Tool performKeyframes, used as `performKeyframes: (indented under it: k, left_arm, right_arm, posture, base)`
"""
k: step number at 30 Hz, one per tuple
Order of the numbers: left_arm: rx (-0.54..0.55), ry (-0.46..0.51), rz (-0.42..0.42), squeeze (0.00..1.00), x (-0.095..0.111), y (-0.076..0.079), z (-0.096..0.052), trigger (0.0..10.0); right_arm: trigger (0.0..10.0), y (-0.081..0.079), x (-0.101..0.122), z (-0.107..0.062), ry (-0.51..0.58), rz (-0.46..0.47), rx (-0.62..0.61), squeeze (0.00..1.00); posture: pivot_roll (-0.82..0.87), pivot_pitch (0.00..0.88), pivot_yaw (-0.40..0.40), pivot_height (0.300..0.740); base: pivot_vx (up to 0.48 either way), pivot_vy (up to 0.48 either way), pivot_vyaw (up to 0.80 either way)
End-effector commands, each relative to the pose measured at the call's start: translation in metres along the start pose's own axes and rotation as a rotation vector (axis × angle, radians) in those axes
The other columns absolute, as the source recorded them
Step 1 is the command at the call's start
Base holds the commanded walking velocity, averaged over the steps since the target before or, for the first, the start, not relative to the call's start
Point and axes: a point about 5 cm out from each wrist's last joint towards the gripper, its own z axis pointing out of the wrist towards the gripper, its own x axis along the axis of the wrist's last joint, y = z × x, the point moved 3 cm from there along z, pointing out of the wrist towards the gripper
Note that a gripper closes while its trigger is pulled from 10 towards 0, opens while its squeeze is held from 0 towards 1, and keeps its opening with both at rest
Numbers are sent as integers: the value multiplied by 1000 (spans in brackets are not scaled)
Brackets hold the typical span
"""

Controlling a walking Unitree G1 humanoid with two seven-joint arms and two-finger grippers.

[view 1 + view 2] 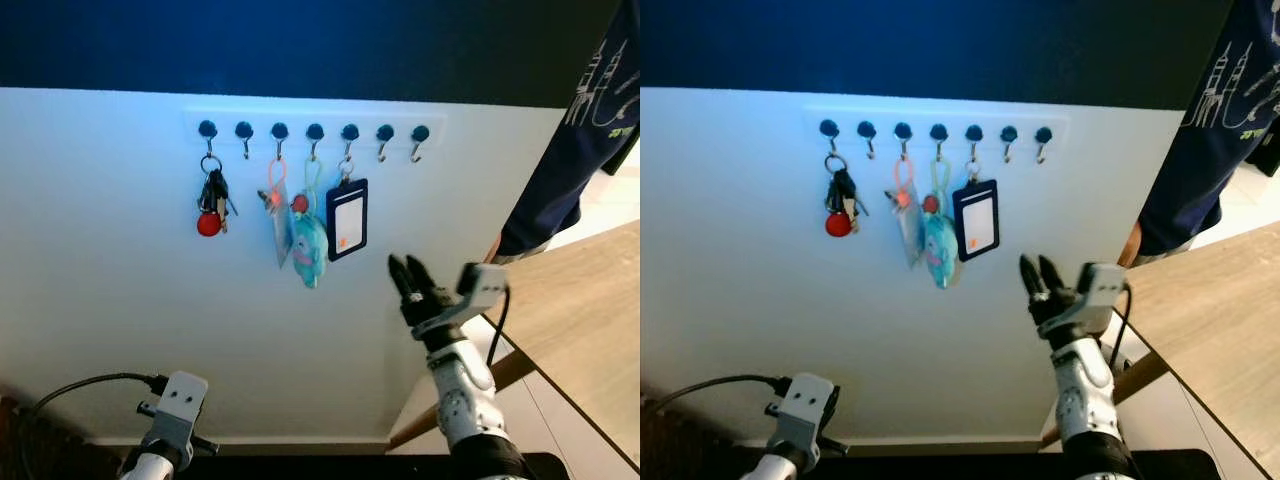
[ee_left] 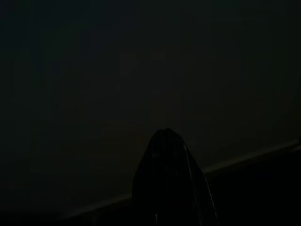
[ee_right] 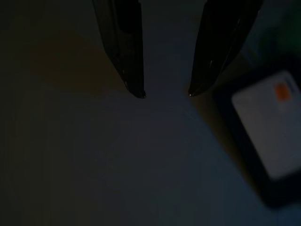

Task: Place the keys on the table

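A white wall (image 1: 100, 300) carries a rack (image 1: 314, 128) of seven hooks under a dark blue band. The keys (image 1: 213, 192) hang from the leftmost hook, a dark bunch on a ring with a red ball (image 1: 208, 224) at the bottom. The next hook is bare. Further right hang a pink-looped tag (image 1: 279, 225), a teal plush (image 1: 309, 250) on a green loop, and a dark blue badge (image 1: 347, 219) with a white card showing an orange mark. The last two hooks are bare.

The right pincer (image 1: 407, 272) is raised in front of the wall, below and to the right of the badge and well apart from the keys. Its two black fingers (image 3: 124, 42) stand parted with a clear gap and hold nothing; in the right wrist view the badge (image 3: 270, 136) lies just beside one fingertip.

The left arm hangs low near the skirting, with a black cable (image 1: 80, 385) running to its wrist. The left pincer (image 2: 171, 183) shows as a dark shape in the left wrist view, and I cannot tell whether it is open.

A wooden table (image 1: 580, 320) stands to the right. A person in a dark blue shirt (image 1: 585, 130) stands beside it at the wall's edge.
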Motion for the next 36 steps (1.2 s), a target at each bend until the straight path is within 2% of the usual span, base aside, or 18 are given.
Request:
performKeyframes:
  k: [1,5,11,14,17,18,25,27,29,30,31,32,33,34,36]
  left_arm:
    - [-14,-11,-23,0,-3,7,-2,10000]
    - [-21,0,-30,0,0,9,-3,10000]
    - [-41,133,-90,0,26,11,-3,10000]
    - [-22,189,-215,0,41,11,-5,10000]
    - [-28,241,-248,0,53,14,-7,10000]
    - [-45,301,-262,0,68,18,-10,10000]
    - [-73,349,-258,0,83,24,-13,10000]
    - [-82,353,-243,0,87,25,-13,10000]
    - [-83,352,-242,0,87,25,-13,10000]
    - [-83,351,-242,0,88,24,-13,10000]
    - [-83,351,-243,0,90,24,-12,10000]
    - [-83,351,-243,0,91,24,-12,10000]
    - [-83,351,-243,0,91,24,-12,10000]
    - [-83,352,-242,0,93,24,-12,10000]
    - [-83,353,-242,0,94,24,-11,10000]
  right_arm:
    - [10000,3,-2,-5,-11,42,3,0]
    - [10000,5,-13,-11,-84,65,-14,0]
    - [10000,-1,-23,-8,-151,147,-11,0]
    - [10000,-6,-27,-5,-178,246,14,0]
    - [10000,-9,-30,-4,-192,329,31,0]
    - [10000,-13,-30,-4,-183,418,58,0]
    - [10000,-16,-29,-6,-168,546,105,0]
    - [10000,-20,-28,-7,-158,635,140,39]
    - [10000,-21,-28,-7,-158,650,147,39]
    - [10000,-21,-27,-7,-152,667,150,384]
    - [10000,-21,-26,-6,-145,674,149,561]
    - [10000,-20,-25,-6,-141,683,150,624]
    - [10000,-20,-25,-6,-141,683,150,624]
    - [10000,-20,-24,-5,-137,693,156,961]
    - [10000,-20,-24,-5,-137,696,161,961]
  posture:
    - [130,68,-58,740]
    - [128,67,-60,740]
    - [127,68,-64,740]
    - [124,68,-65,740]
    - [125,70,-67,740]
    - [128,70,-72,740]
    - [132,69,-77,740]
    - [132,65,-81,740]
    - [132,65,-81,740]
    - [134,63,-85,740]
    - [135,63,-87,740]
    - [135,62,-88,740]
    - [135,62,-88,740]
    - [135,60,-89,740]
    - [135,60,-89,740]
  base:
    - [0,0,0]
    - [0,0,0]
    - [0,0,0]
    - [0,0,0]
    - [0,0,0]
    - [0,0,0]
    - [0,0,0]
    - [0,0,0]
    - [0,0,0]
    - [0,0,0]
    - [0,0,0]
    - [0,0,0]
    - [0,0,0]
    - [0,0,0]
    - [0,0,0]
